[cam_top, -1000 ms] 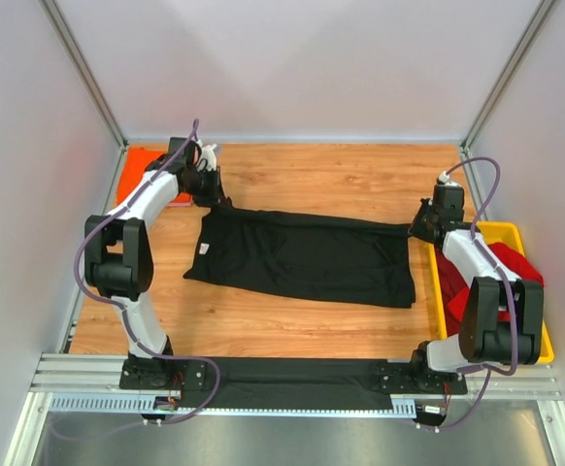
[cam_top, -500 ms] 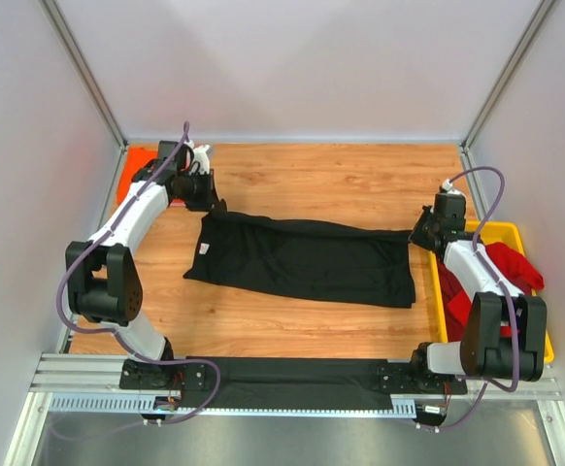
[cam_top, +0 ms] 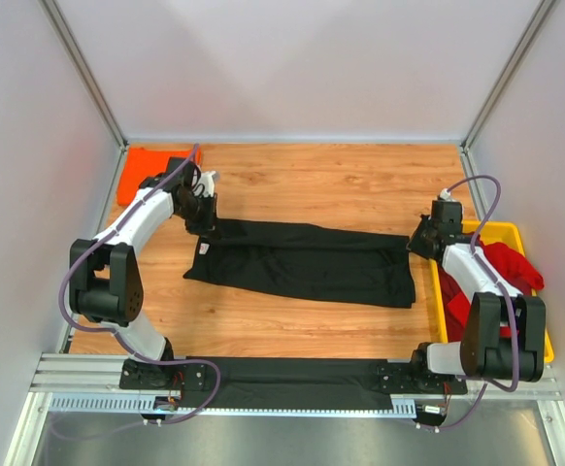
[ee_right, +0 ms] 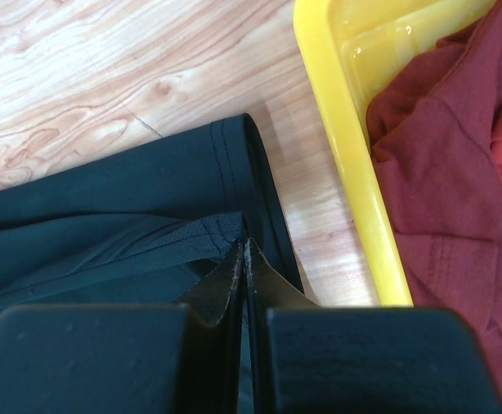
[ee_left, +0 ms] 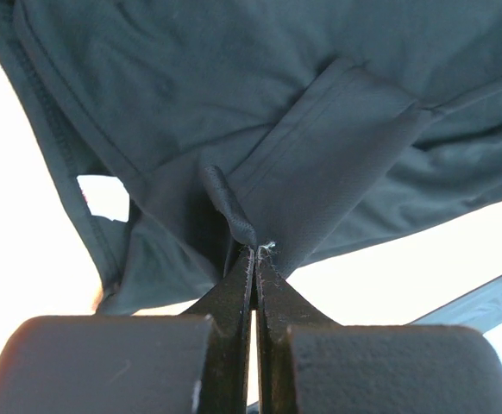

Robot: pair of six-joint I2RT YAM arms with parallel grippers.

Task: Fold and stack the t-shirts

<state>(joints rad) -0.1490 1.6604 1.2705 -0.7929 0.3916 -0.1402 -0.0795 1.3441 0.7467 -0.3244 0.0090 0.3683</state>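
Note:
A black t-shirt [cam_top: 307, 260] lies spread lengthwise across the middle of the wooden table, its far edge lifted and folded toward me. My left gripper [cam_top: 205, 221] is shut on the shirt's far left corner; in the left wrist view a pinch of black cloth [ee_left: 234, 211] sits at the left gripper's [ee_left: 254, 250] tips. My right gripper [cam_top: 420, 237] is shut on the far right corner, and the black hem [ee_right: 225, 226] meets the right gripper [ee_right: 243, 244] there. An orange t-shirt [cam_top: 147, 163] lies folded at the far left corner. Red t-shirts [cam_top: 506, 267] fill the tray.
The yellow plastic tray [cam_top: 438, 282] stands along the right side of the table, its rim [ee_right: 341, 147] close beside my right gripper. White enclosure walls with metal posts [cam_top: 88, 83] surround the table. A black strip [cam_top: 292, 372] lies over the near rail between the arm bases.
Both grippers have carried the black shirt's far edge toward me, folding it over the lower part. The left arm has swung away from the orange shirt.

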